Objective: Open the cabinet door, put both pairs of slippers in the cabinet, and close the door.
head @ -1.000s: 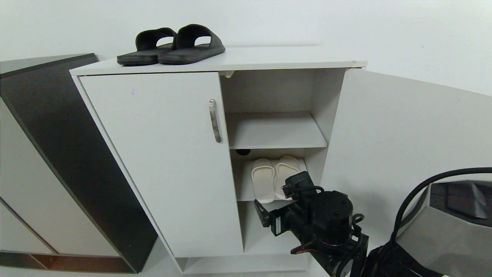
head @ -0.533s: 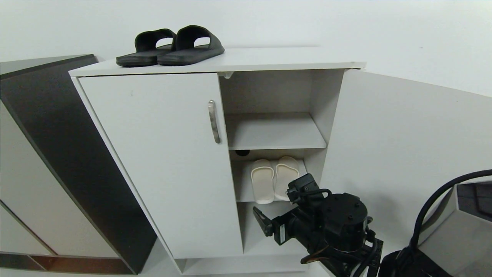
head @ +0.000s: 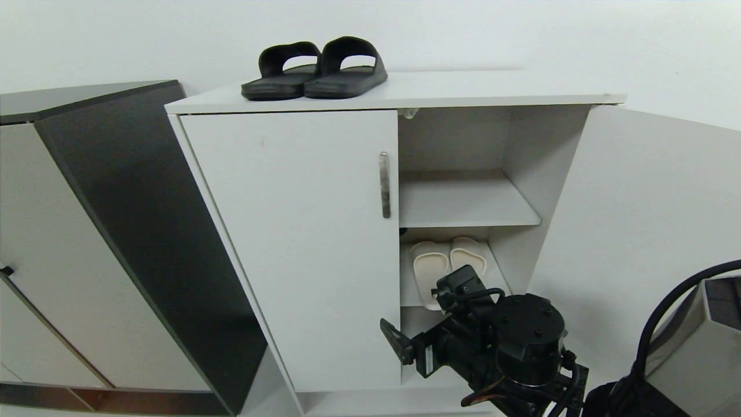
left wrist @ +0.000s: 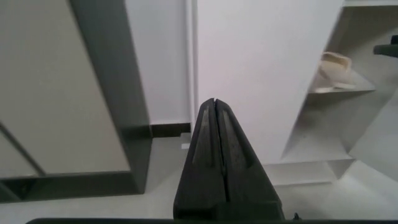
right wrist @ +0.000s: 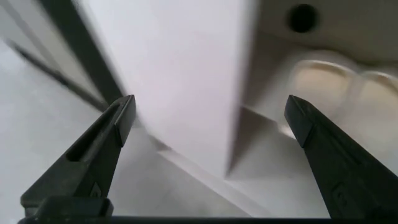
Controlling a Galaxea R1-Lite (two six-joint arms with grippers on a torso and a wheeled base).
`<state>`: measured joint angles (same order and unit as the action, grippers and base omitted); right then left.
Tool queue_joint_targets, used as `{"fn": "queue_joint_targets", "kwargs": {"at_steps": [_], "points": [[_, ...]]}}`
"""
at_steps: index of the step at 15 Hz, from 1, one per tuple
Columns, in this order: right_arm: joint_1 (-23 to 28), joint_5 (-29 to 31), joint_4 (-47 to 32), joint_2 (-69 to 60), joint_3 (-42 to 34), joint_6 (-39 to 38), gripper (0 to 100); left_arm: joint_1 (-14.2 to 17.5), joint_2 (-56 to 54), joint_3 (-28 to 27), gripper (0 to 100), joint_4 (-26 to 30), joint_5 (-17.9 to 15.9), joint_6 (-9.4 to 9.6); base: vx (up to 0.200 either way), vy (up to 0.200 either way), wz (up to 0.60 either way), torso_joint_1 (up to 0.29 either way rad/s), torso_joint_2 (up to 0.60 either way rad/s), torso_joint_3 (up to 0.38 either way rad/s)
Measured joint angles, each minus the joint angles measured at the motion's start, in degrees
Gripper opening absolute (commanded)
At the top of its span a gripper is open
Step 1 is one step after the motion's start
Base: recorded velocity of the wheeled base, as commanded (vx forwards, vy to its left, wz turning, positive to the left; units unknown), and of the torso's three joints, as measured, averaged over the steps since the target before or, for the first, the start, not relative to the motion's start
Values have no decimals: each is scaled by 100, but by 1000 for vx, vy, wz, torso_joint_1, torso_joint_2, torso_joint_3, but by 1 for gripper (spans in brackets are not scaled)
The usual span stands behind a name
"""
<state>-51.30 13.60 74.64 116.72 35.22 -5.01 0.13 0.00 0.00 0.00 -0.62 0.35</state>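
Black slippers [head: 315,69] sit atop the cabinet [head: 289,231], cream slippers [head: 429,267] shelved inside it; right gripper [right wrist: 208,118] gapes empty, seemingly ready for them; left gripper [left wrist: 214,104] is closed, empty.

The white cabinet [head: 492,91] bore the black slippers [head: 315,69] on its top, well above the right gripper [right wrist: 209,106] and off to its left. The cream slippers [head: 443,263] lay side by side on the middle shelf [head: 406,278] just beyond that gripper, under the upper shelf [head: 463,202].

Bright, even, soft light, faint shade inside the cabinet [head: 301,231], wide-angle bowing at the head view's edges.
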Motion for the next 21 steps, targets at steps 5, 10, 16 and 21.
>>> {"fn": "queue_joint_targets", "kwargs": {"at_steps": [5, 10, 16, 21], "points": [[190, -239, 411, 0, -187, 59, 100, 2, 0, 0, 0, 0, 2, -2, 0, 200, 0, 0, 2, 3], [222, -245, 402, 20, -223, 165, 100, 5, 0, 0, 0, 0, -46, -2, 0, 120, 0, 0, 1, 1], [207, -252, 411, 83, -236, 176, 100, 5, 0, 0, 0, 0, -50, -4, 0, 0, 0, 0, 0, 0], [194, -268, 416, 94, -293, 187, 100, 2, 0, 0, 0, 0, -50, -2, 0, 0, 0, 0, 0, 0]]}}
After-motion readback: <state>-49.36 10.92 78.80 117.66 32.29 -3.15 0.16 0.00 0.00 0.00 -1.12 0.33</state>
